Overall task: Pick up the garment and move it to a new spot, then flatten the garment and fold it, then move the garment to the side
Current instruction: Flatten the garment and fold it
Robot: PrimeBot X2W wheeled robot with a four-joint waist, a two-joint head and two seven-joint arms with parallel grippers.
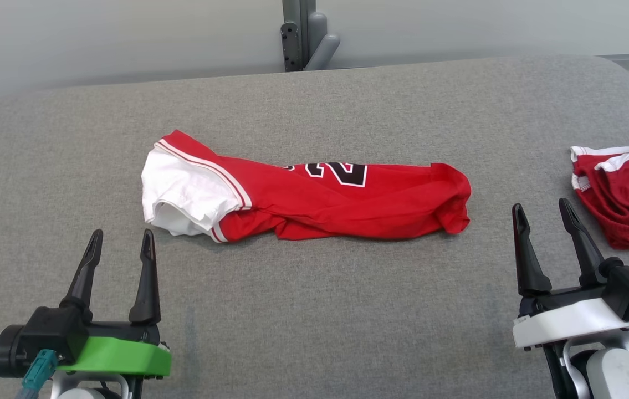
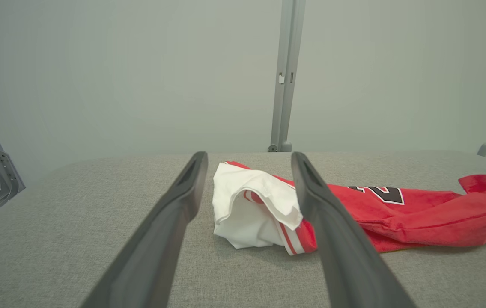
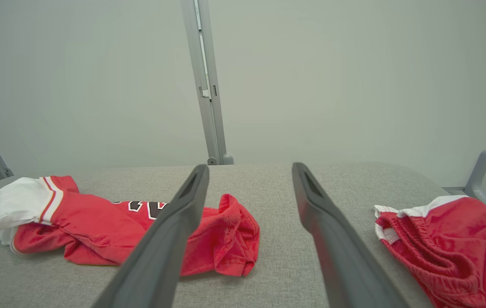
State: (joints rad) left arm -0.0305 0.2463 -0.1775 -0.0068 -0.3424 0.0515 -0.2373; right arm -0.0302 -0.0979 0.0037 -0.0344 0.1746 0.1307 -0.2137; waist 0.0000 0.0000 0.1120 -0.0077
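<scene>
A red garment (image 1: 342,202) with white sleeves and a black number lies crumpled in a long roll across the middle of the grey table (image 1: 314,310). It also appears in the left wrist view as the garment (image 2: 418,214) and in the right wrist view as the garment (image 3: 97,222). My left gripper (image 1: 120,244) hovers open near the table's front left, just short of the white sleeve (image 1: 181,194). At the front right my right gripper (image 1: 542,215) stands open, to the right of the garment's red end. Neither holds anything.
A second red and white piece of clothing (image 1: 627,191) lies at the table's right edge, close to my right gripper; it is the clothing (image 3: 448,244) in the right wrist view. A grey post (image 1: 300,33) rises behind the table's far edge.
</scene>
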